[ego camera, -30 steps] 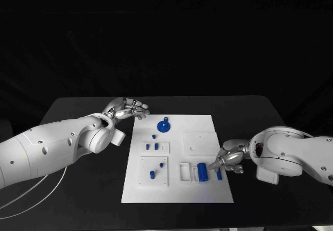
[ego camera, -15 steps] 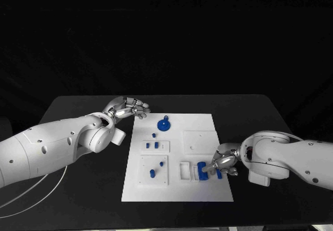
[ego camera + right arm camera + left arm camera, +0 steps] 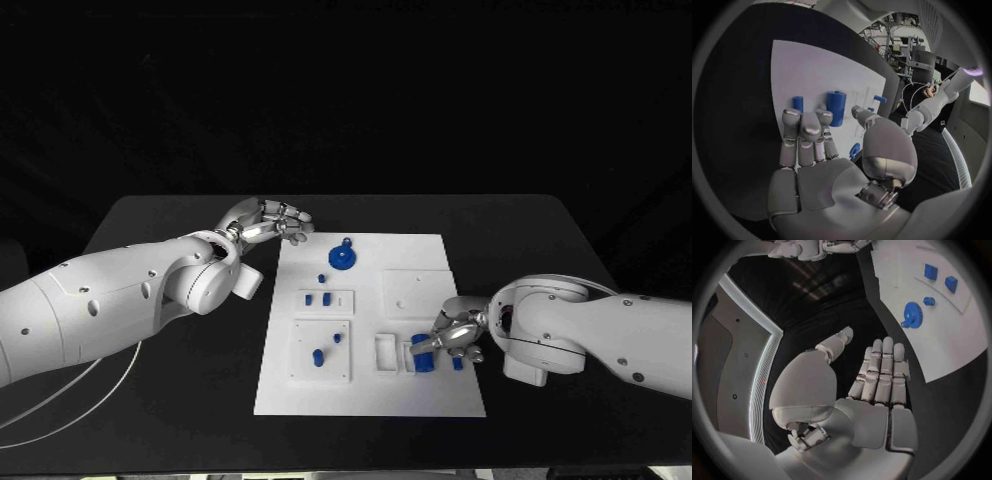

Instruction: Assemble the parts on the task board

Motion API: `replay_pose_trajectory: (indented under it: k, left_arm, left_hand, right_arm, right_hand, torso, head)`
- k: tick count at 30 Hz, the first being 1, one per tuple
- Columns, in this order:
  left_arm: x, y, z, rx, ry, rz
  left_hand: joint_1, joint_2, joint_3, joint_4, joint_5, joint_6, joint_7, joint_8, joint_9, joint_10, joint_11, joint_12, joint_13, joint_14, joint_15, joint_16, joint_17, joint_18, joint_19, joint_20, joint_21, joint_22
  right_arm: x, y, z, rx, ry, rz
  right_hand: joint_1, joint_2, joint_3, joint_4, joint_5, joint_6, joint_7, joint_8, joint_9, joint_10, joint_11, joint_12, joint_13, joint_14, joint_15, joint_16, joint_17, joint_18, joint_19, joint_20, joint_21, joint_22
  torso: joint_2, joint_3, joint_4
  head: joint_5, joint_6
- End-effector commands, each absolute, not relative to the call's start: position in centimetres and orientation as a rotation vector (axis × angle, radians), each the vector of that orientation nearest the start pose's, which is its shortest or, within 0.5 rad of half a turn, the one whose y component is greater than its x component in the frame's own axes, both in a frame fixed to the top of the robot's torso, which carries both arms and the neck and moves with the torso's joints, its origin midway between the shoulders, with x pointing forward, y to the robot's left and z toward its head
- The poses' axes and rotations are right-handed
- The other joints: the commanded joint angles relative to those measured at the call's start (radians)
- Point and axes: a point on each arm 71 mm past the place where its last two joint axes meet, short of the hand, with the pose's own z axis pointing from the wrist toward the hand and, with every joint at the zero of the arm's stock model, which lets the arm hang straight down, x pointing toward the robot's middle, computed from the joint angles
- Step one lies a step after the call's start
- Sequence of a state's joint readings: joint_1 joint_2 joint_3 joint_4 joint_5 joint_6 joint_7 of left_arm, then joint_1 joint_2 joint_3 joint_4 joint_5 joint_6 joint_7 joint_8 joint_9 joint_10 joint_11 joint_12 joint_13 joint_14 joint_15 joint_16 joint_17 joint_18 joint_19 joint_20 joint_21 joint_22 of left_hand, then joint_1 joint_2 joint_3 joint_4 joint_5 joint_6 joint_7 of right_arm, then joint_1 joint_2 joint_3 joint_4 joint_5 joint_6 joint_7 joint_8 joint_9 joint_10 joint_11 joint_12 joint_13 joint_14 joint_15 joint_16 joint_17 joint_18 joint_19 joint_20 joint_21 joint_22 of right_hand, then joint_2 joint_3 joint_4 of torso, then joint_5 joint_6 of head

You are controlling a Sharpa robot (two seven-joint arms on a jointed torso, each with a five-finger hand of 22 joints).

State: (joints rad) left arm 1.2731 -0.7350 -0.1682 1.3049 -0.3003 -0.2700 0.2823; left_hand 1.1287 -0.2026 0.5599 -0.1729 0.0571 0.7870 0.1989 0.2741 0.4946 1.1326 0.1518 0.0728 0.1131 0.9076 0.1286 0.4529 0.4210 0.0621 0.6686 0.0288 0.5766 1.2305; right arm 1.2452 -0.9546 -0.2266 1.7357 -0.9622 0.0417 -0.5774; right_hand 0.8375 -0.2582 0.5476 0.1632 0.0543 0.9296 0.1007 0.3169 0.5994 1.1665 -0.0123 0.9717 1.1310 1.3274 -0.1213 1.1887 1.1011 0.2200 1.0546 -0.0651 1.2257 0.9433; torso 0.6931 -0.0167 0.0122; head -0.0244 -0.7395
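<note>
Right hand (image 3: 456,338) fingers (image 3: 803,131) are curling forward side by side, thumb apart, nothing between them, so released. In the head view the hand is hovering over the near right part of the task board (image 3: 433,400), fingertips over the blue cylinder (image 3: 836,107). That cylinder is lying beside a small white slotted frame (image 3: 385,354). A thinner blue peg (image 3: 797,103) is lying just beside the cylinder, toward the board's right edge. I cannot tell whether the fingertips are touching the cylinder or only hanging above it.

Left hand (image 3: 268,222) fingers (image 3: 882,371) are extending together, thumb spreading off to one side, empty, holding nothing. The hand is sitting over the black table (image 3: 144,225) just beside the board's far left corner, apart from the parts.

The task board is lying flat in the middle of the table. A blue gear-like disc (image 3: 340,260) is sitting on the far part of the board, a tiny blue piece (image 3: 320,280) just nearer than it. Two small blue blocks (image 3: 317,299) are standing in a white square plate at left middle. Two more blue pegs (image 3: 327,347) are standing in a larger white plate at near left. A bare white square plate (image 3: 414,292) is lying at right middle.
</note>
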Motion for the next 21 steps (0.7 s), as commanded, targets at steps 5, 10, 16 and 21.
replay_pose_trajectory:
  k: [5,10,16,21]
  left_arm:
    - [52.3,21.33,-20.1,-0.79,1.639,-1.298]
    - [52.33,21.52,-20.12,-0.792,1.639,-1.294]
    - [52.33,21.62,-20.12,-0.793,1.639,-1.292]
    - [52.35,21.65,-20.13,-0.794,1.639,-1.291]
  left_hand:
    - [-0.009,0.0,-0.002,0.006,-0.004,-0.008,-0.002,0.004,-0.002,-0.005,-0.001,-0.001,-0.002,-0.001,0.006,-0.005,0.002,0.011,-0.002,0.005,-0.006,0.002]
    - [-0.008,0.0,-0.001,0.006,-0.003,-0.008,-0.002,0.004,-0.002,-0.005,-0.001,-0.001,-0.002,-0.001,0.006,-0.005,0.002,0.011,-0.002,0.005,-0.006,0.002]
    - [-0.007,0.001,-0.001,0.007,-0.003,-0.008,-0.002,0.004,-0.002,-0.005,-0.001,-0.001,-0.002,-0.002,0.006,-0.006,0.002,0.011,-0.002,0.005,-0.007,0.002]
    - [-0.006,0.001,-0.001,0.007,-0.003,-0.008,-0.002,0.005,-0.002,-0.006,-0.001,-0.001,-0.002,-0.002,0.006,-0.006,0.003,0.011,-0.002,0.005,-0.007,0.003]
  right_arm:
    - [40.64,-21.34,-26.16,0.229,2.472,0.395]
    - [40.56,-21.12,-26.47,0.226,2.478,0.39]
    - [40.7,-21.26,-26.52,0.234,2.47,0.384]
    - [40.76,-21.35,-26.48,0.23,2.46,0.383]
  right_hand:
    - [0.018,-0.004,-0.003,0.006,-0.005,-0.002,0.002,-0.011,-0.025,-0.008,0.002,0.003,0.004,-0.006,0.002,0.006,0.002,0.042,0.0,-0.008,0.006,0.003]
    - [0.044,0.006,0.001,0.001,-0.005,0.002,0.001,-0.01,-0.023,-0.007,0.001,0.003,0.006,-0.006,0.002,0.007,0.002,0.042,0.001,-0.009,0.008,0.005]
    - [0.141,0.045,0.052,-0.048,-0.004,0.02,-0.003,-0.003,-0.017,-0.003,-0.003,0.003,0.008,-0.004,-0.001,0.008,0.0,0.042,0.003,-0.011,0.01,0.009]
    - [0.203,0.058,0.127,-0.101,-0.005,0.043,-0.007,0.003,-0.014,0.004,-0.006,0.002,0.01,-0.002,-0.004,0.011,-0.001,0.042,0.005,-0.003,0.013,0.013]
  torso:
    - [0.0,-0.001,0.0004]
    - [0.0,-0.0007,0.0003]
    - [0.0,-0.0006,-0.0002]
    - [0.001,-0.0002,-0.0011]
  head:
    - [0.002,-0.001]
    - [0.007,-0.002]
    - [0.008,-0.003]
    - [0.01,-0.005]
